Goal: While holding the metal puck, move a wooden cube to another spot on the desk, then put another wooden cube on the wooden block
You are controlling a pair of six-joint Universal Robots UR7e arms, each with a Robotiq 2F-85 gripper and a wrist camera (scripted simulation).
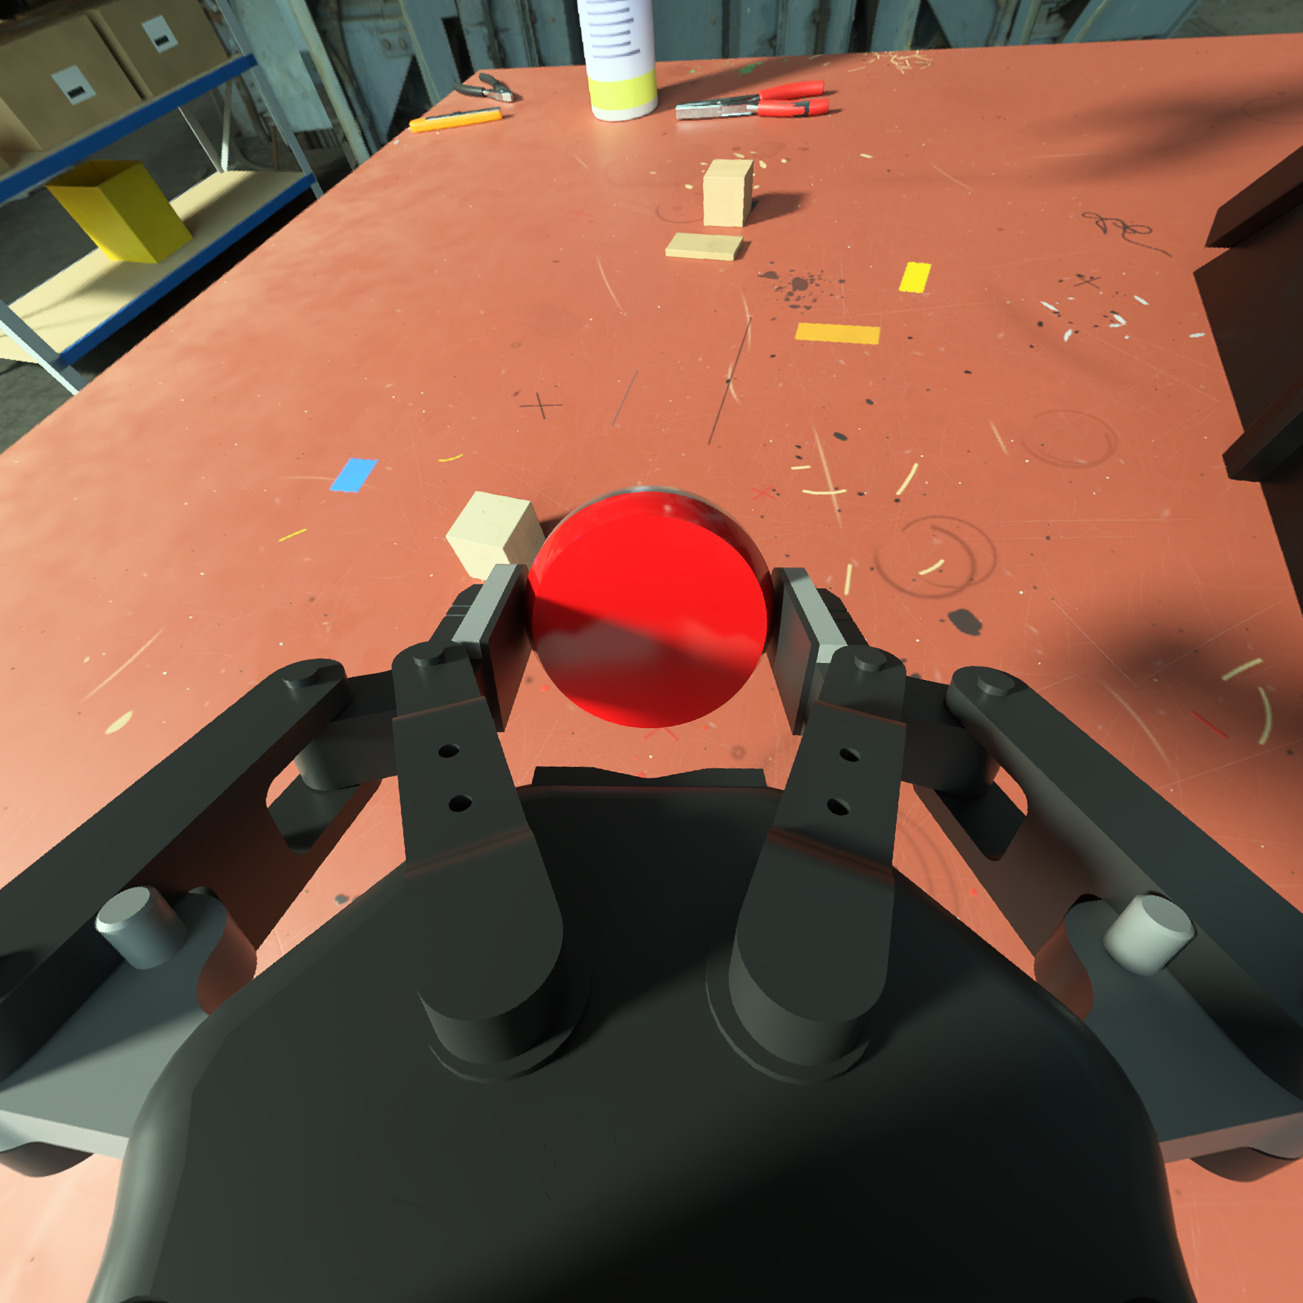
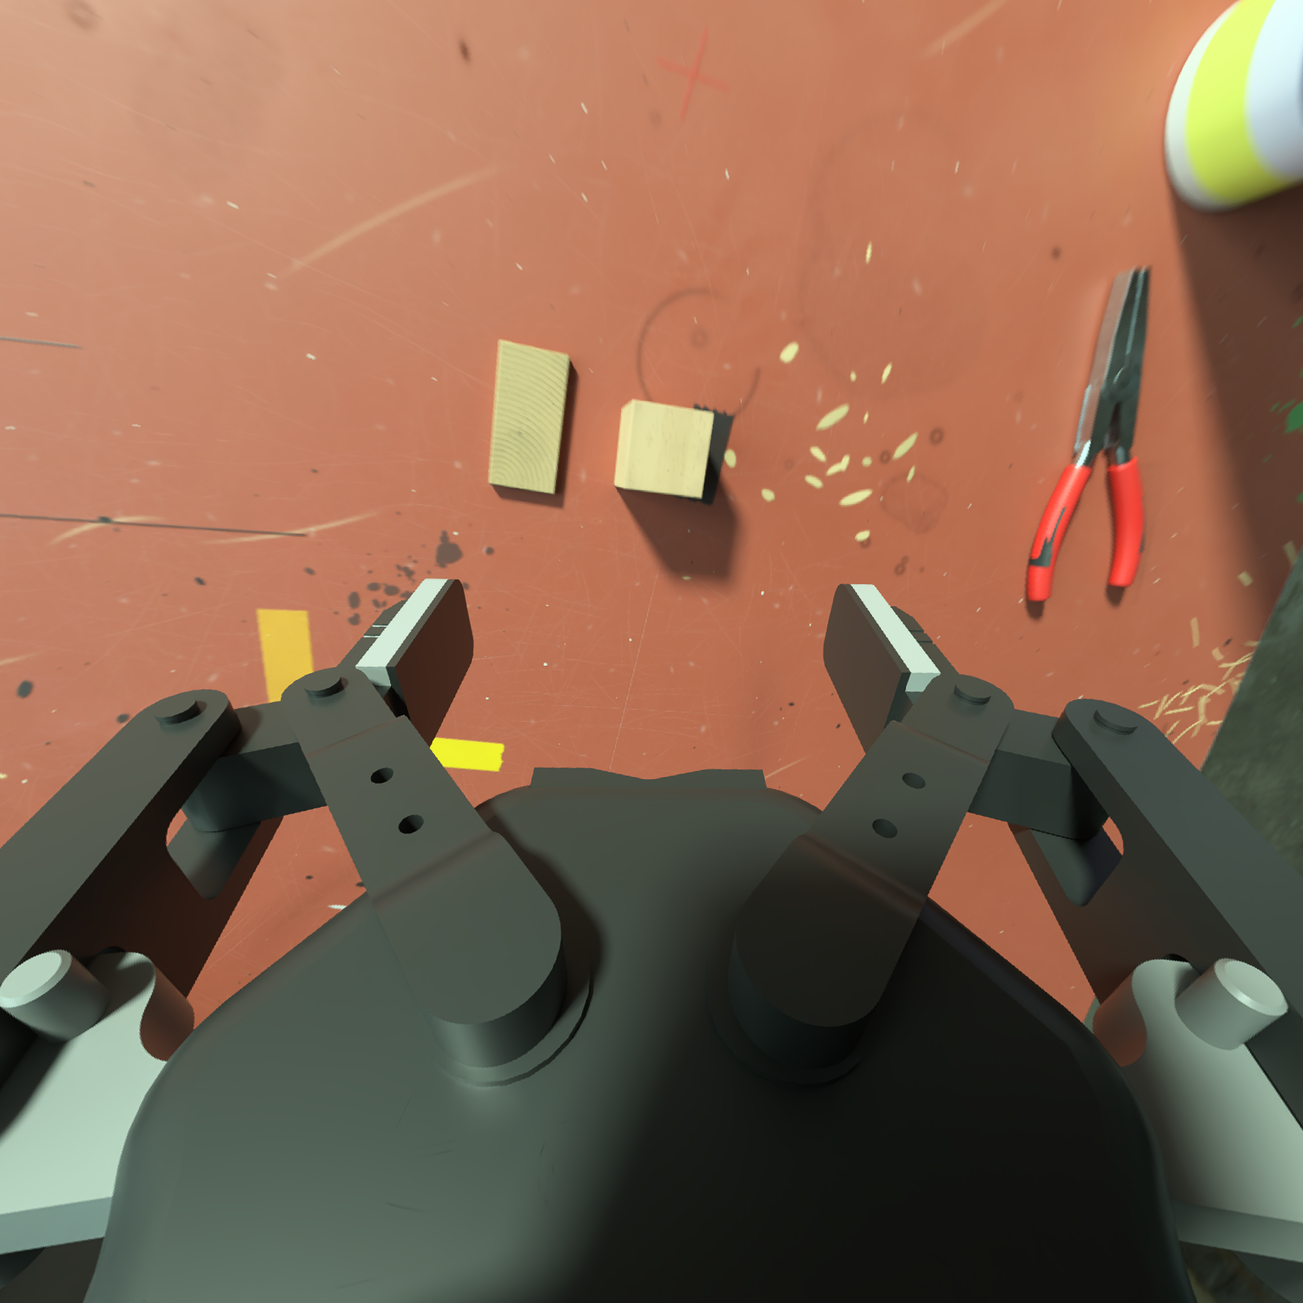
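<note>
My left gripper [image 1: 647, 613] is shut on the metal puck [image 1: 645, 606], a red-faced disc with a shiny rim, held above the desk. A pale wooden cube [image 1: 490, 530] sits on the desk just beyond the left finger. Farther off stand a second wooden cube [image 1: 726, 192] and a flat wooden block [image 1: 704, 247] in front of it. In the right wrist view the same cube [image 2: 664, 448] and flat block [image 2: 529, 416] lie side by side, a small gap between them. My right gripper [image 2: 647, 638] is open and empty, above the desk, short of the cube.
The desk [image 1: 282, 352] is scratched red-brown. Red-handled pliers [image 2: 1100, 451] lie right of the cube. A white and yellow cylinder [image 1: 620, 63] stands at the far edge, with an orange marker [image 1: 455, 120] and dark pliers [image 1: 490, 88]. A dark box [image 1: 1262, 317] stands at the right. Shelves stand left of the desk.
</note>
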